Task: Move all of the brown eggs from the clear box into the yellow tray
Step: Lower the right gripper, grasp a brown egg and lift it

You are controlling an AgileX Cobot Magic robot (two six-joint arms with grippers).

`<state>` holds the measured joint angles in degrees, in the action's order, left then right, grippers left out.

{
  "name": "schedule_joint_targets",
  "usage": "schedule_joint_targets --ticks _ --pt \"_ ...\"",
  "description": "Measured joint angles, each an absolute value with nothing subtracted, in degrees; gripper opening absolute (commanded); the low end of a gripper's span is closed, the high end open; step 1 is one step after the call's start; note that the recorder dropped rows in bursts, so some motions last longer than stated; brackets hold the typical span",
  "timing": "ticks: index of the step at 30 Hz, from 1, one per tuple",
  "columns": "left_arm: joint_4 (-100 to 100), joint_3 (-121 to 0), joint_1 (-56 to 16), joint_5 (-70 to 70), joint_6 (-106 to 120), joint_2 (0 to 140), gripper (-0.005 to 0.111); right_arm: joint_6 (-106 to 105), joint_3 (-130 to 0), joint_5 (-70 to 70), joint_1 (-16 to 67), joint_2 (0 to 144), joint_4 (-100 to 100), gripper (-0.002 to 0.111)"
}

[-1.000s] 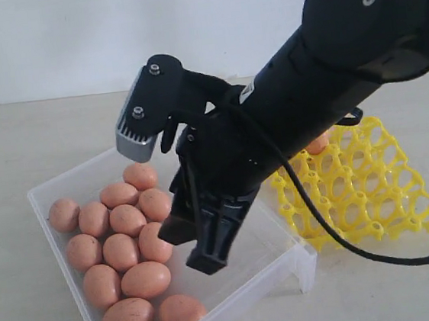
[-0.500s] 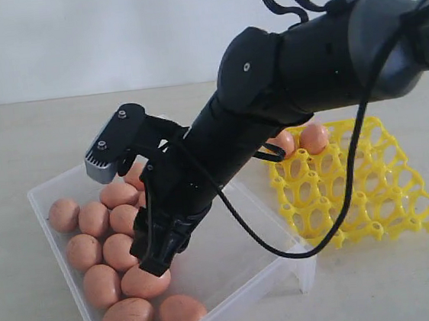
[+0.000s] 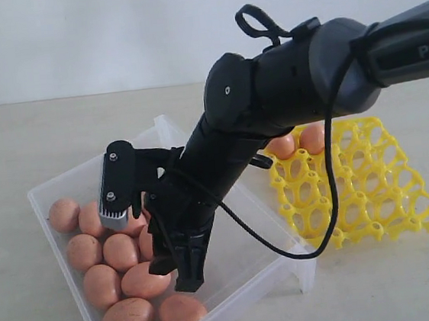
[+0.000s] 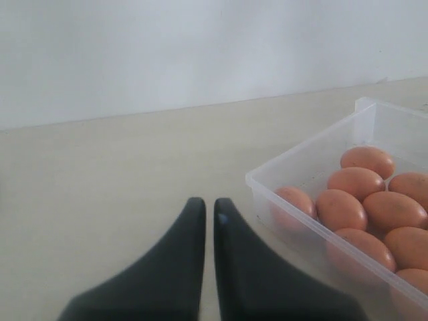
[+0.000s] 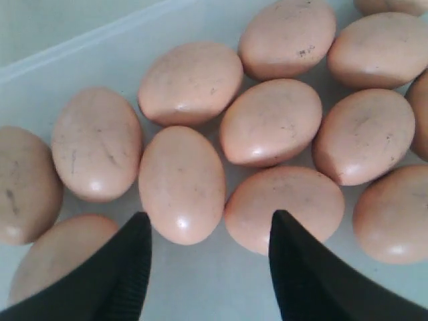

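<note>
Right gripper [image 3: 177, 275] is held spread and empty over eggs [image 3: 120, 251] in box [image 3: 276, 273], left of tray [image 3: 371, 190]. Nearest egg [image 5: 180, 184] is seen just ahead of the jaws, long axis across closing line. Left gripper [image 4: 209, 200] is pressed together outside box.

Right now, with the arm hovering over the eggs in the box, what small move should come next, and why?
Probably lower the right gripper straight down around the egg just ahead of its fingertips, so it can close on it. Its jaws stand open and empty, many eggs lie in the box, and the tray shows only two.
</note>
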<state>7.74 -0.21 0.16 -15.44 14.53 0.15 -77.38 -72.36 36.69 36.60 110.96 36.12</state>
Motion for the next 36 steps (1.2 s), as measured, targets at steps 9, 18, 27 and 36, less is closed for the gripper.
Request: schedule_joint_targets --ticks 9,18,27,36 --pt "7.74 -0.21 -1.58 -15.44 14.53 0.15 0.004 -80.37 -72.45 34.51 37.04 111.94 35.92 0.046" --pt "7.74 -0.21 -1.75 -15.44 14.53 0.15 0.004 -81.15 -72.45 27.53 41.71 113.73 35.92 0.046" --pt "7.74 -0.21 -1.75 -15.44 14.53 0.15 0.004 -79.63 -72.45 26.59 41.82 117.04 35.92 0.046" --pt "7.74 -0.21 -1.75 -15.44 14.53 0.15 0.004 -71.67 -72.45 25.68 41.82 117.38 35.92 0.0"
